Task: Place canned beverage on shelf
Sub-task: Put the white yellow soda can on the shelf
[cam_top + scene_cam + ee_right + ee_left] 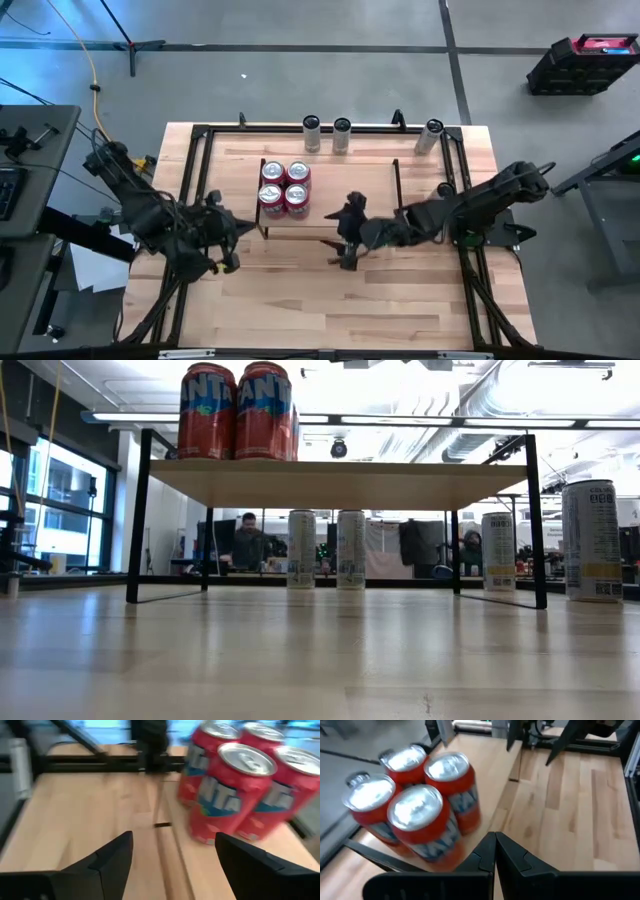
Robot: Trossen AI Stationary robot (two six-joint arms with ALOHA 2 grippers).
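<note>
Low view hides both arms; four red aluminium cans (285, 187) on light-wood wire-frame shelf (350, 195); three slim white cans (341, 134) at 12 o'clock; right gripper (172, 851) spread, empty; left gripper (495, 851) pressed together.

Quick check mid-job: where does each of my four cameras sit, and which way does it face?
High: overhead, straight down on shelf and both arms.
Low: tabletop level, under the shelf toward the room; no arm shows.
Left wrist: past the shut left gripper at the red cans.
Right wrist: past the open right gripper at them.
Both wrists share those cans.
</note>
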